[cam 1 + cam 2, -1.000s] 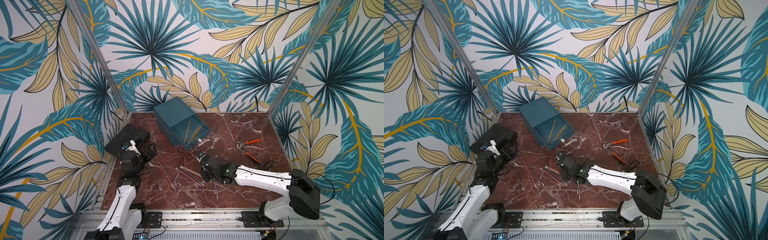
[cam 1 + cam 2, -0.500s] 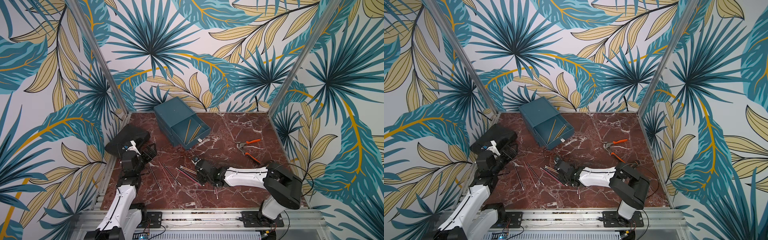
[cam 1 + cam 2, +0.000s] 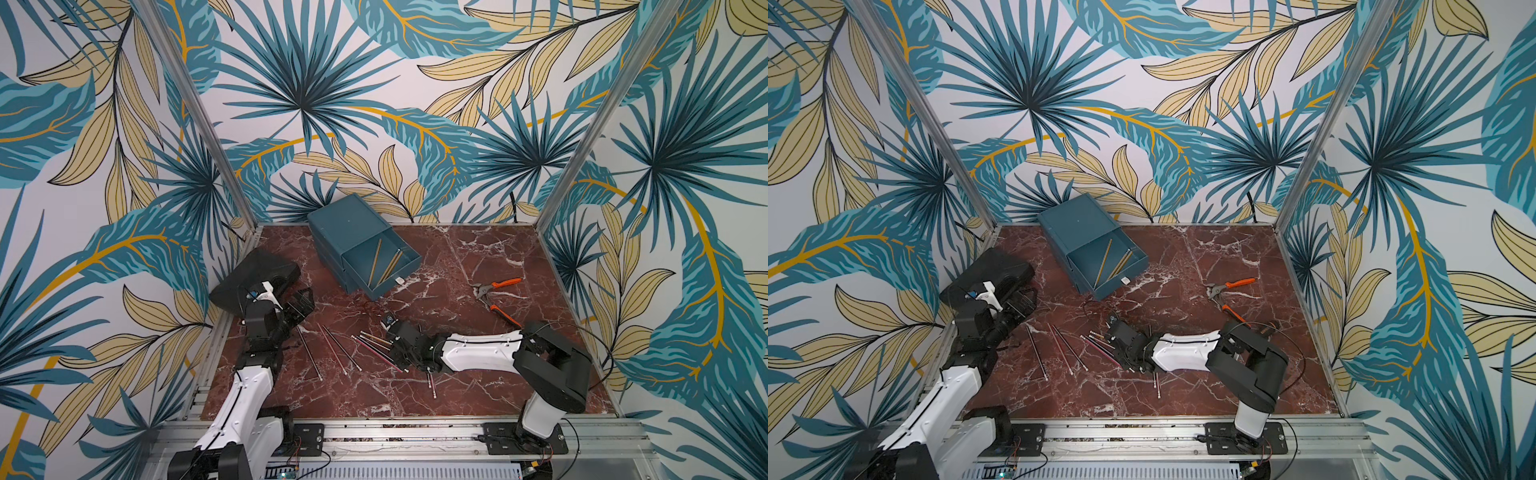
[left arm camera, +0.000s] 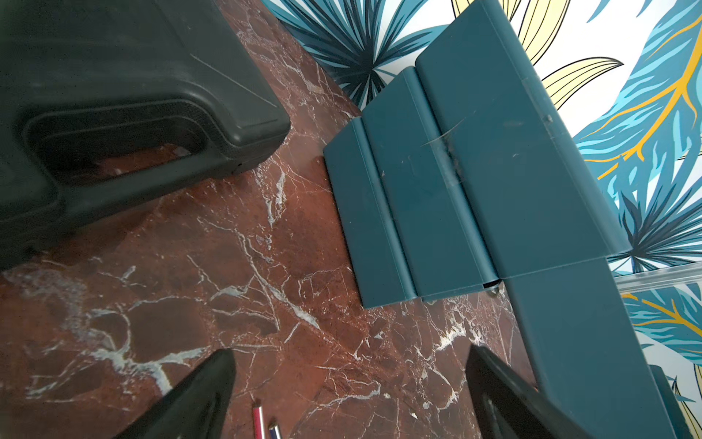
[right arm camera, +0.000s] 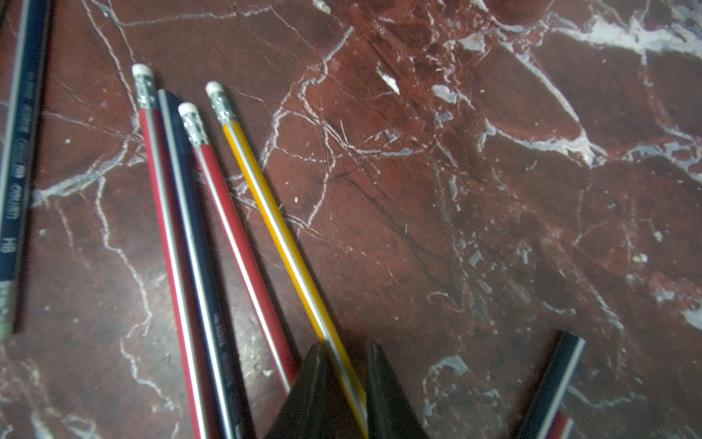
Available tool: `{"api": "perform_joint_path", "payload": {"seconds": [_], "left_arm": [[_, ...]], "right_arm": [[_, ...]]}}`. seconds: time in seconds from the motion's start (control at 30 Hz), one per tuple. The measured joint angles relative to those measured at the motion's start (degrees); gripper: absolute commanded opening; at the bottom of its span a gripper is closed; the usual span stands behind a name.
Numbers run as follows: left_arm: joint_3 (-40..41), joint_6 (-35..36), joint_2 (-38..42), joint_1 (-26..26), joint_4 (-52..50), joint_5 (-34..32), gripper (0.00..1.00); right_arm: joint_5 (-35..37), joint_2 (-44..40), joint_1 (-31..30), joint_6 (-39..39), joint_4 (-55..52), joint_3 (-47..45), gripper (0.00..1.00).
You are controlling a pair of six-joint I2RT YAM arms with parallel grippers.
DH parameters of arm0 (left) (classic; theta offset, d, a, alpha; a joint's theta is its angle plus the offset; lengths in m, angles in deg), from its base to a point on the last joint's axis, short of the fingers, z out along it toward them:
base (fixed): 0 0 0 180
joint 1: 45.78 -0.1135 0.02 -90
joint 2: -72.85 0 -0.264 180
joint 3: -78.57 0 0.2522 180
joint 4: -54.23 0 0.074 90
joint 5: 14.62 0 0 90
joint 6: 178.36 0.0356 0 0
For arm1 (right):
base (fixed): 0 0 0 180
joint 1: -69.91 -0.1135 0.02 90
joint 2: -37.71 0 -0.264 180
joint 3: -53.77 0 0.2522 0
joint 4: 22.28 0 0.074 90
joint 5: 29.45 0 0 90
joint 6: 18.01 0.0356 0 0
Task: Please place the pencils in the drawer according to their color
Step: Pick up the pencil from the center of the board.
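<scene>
Yellow pencil (image 5: 273,216): lies flat on the marble table (image 5: 494,190), eraser end pointing away from the wrist; its shaft runs between the fingertips of the right gripper (image 5: 346,365), whose jaws are drawn in narrow and stand either side of it far from the eraser, not yet closed on it

Handling (judgement): light, stiff and thin, with a glossy coat, so likely slippery; apt to roll, and to pivot or droop in a pinch this far off-centre; a hold nearer mid-shaft should carry it level; little force needed; the point end is hidden under the fingers and would be the fragile part

Neighbours: a red pencil (image 5: 235,228) just beside it, then a dark pencil (image 5: 193,213) and a second red pencil (image 5: 163,213), fanned out and crowding together toward the gripper; the nearest one could get dragged along

Further out: the other loose pencils (image 3: 332,349) lie scattered between the two arms; the drawer (image 3: 349,224) stands at the back of the table with its top tray pulled out, and stored yellow pencils (image 3: 376,259) lie inside; the two trays below look pushed in

Left gripper (image 4: 351,351): jaws spread wide, holding nothing, hovering between the black case (image 4: 114,76) and the side of the drawer

Orange-handled pliers (image 3: 494,291): well apart, on the right side of the table
</scene>
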Motion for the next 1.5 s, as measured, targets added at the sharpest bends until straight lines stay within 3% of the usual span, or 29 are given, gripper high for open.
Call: {"api": "perform_joint_path", "payload": {"seconds": [0.5,0.83,1.5], "left_arm": [[0.0,0.0,0.0,0.0,0.4,0.4,1.0],[0.0,0.0,-0.4,0.0,0.4,0.4,1.0],[0.0,0.0,-0.8,0.0,0.8,0.4,1.0]], "right_arm": [[-0.2,4.0,0.0,-0.3,-0.1,4.6,0.25],[-0.1,4.7,-0.1,0.1,-1.2,5.6,0.17],[6.0,1.9,0.0,12.6,-9.1,4.1,0.16]]}}
